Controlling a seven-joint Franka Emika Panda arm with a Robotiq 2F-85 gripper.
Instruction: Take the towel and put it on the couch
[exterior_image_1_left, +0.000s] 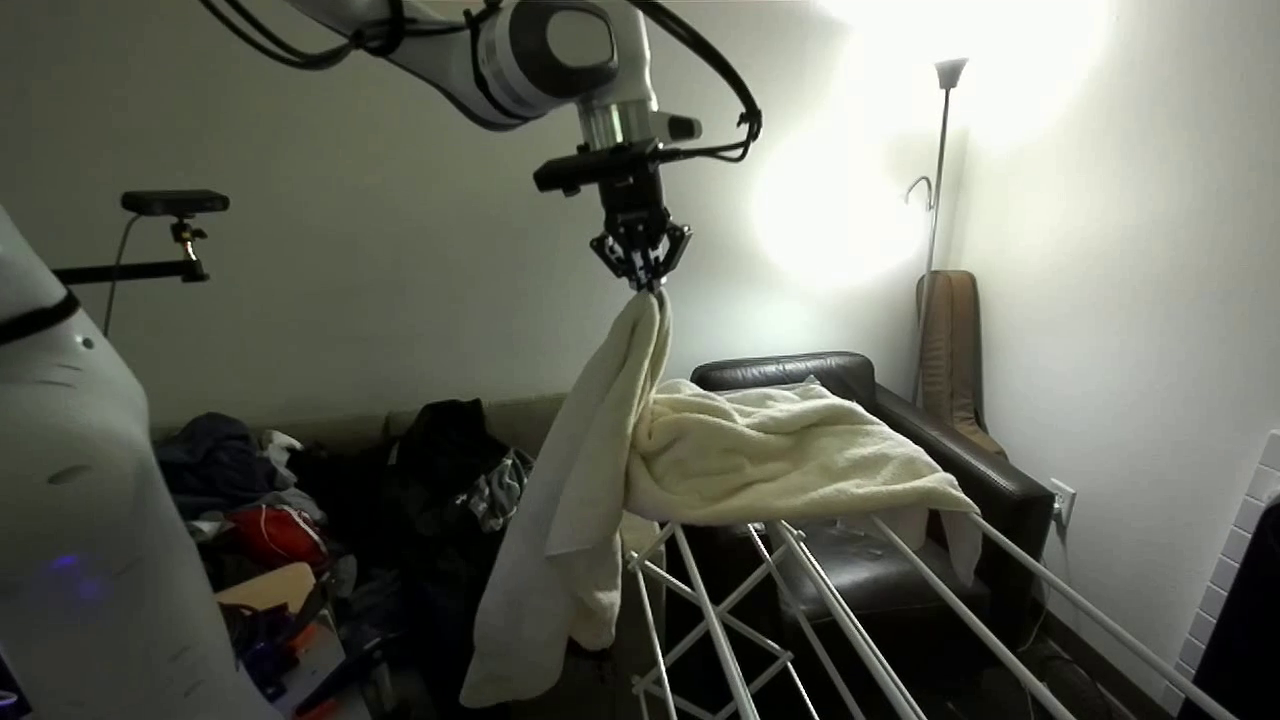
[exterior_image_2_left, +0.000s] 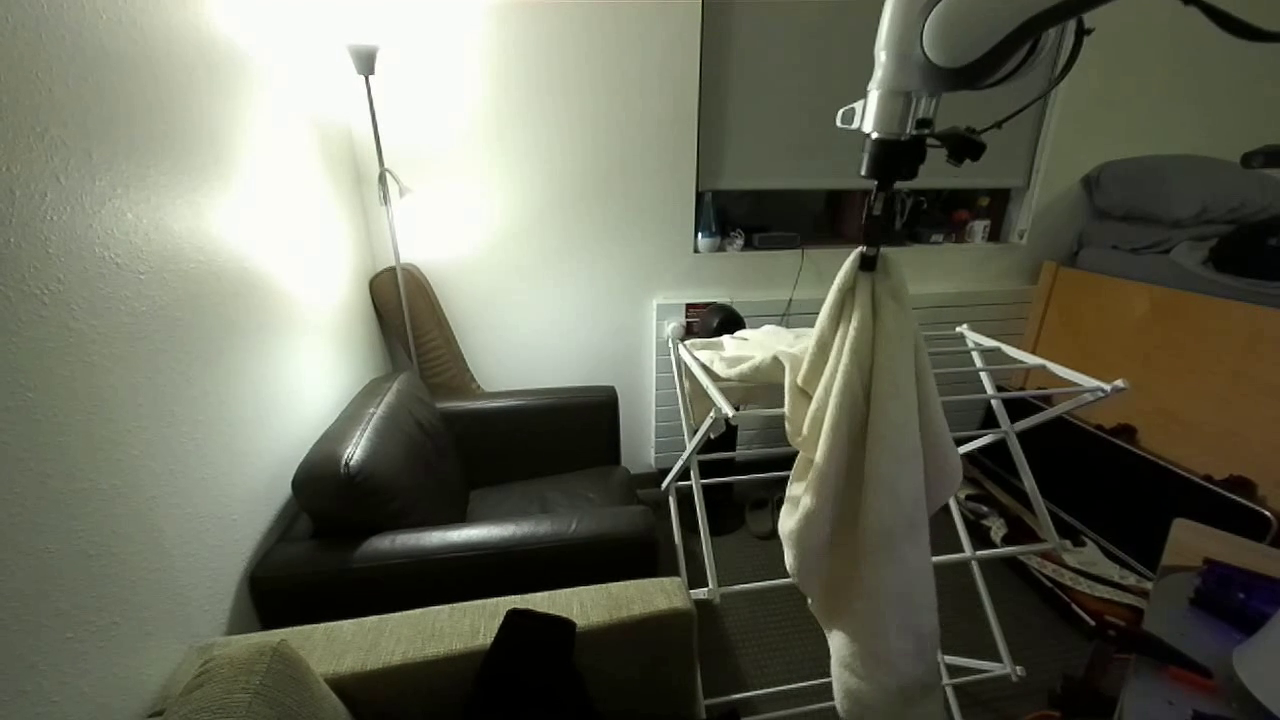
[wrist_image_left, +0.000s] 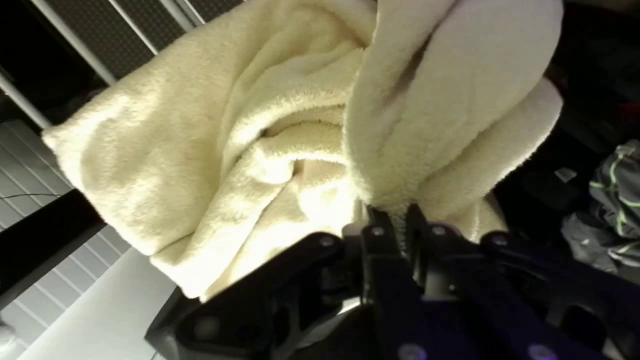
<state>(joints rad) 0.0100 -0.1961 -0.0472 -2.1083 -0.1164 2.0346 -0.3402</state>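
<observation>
Exterior views both put the couch (exterior_image_2_left: 620, 640) at the lower left of the frame. Near it, right of centre, stands the white drying rack (exterior_image_1_left: 714, 625), presumably where the towel must end up. Across one end of that drying rack lies part of the towel; the rest rises to the hand (exterior_image_1_left: 650, 284) and hangs below it in long loose folds, reaching the bottom of the frame in an exterior view. Such a broad cloth should handle soft and limp, nothing to break, light in any one spot but with real weight altogether, so the grip probably has to bear a downward pull. Its fuzzy face looks grippy rather than slippery, and may drag on the drying rack. Just below and right of centre in the wrist view, the fingertips (wrist_image_left: 378, 237) pinch a gathered fold. That thick bunch seems a good hold; a thin single edge would likely slide out sooner.
</observation>
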